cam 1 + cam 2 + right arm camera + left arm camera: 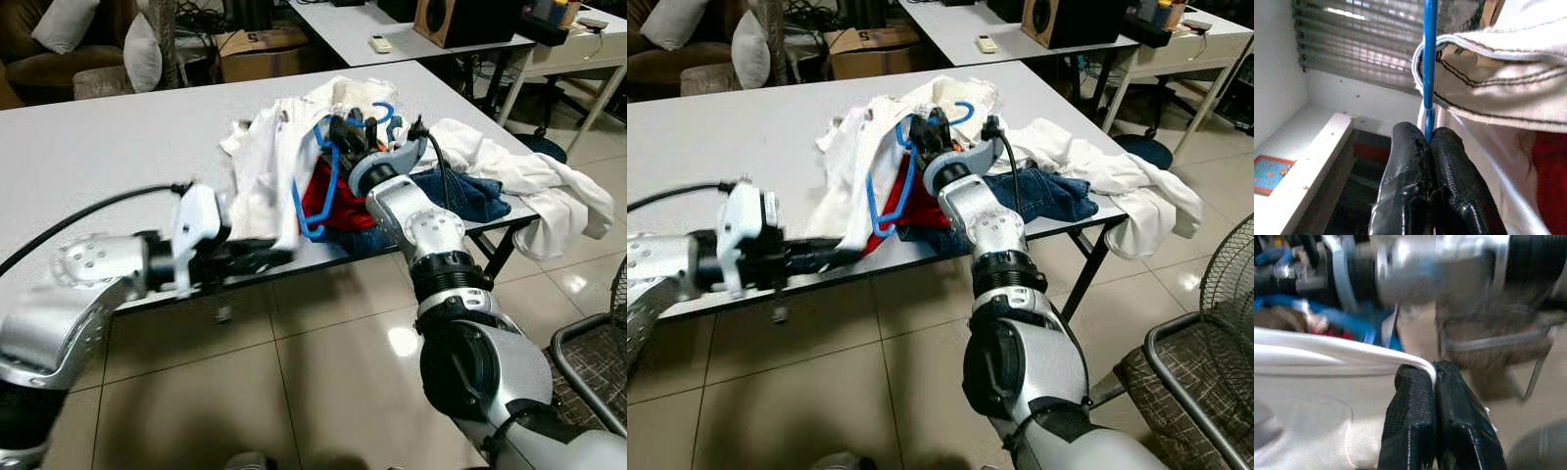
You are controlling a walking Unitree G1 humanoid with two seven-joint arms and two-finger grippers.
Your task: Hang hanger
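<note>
1. Floor tiles nearest, pale and glossy; a chair stands on the robot's right.
2. Left end effector at the near counter edge, clenched on a hanging fold of the white shirt.
3. Right end effector over the clothes pile, clenched on the blue hanger; the hanger is threaded into the white shirt, above a red garment.
4. Jeans and a white cloth lie further right on the counter.
5. Cardboard box beyond.
</note>
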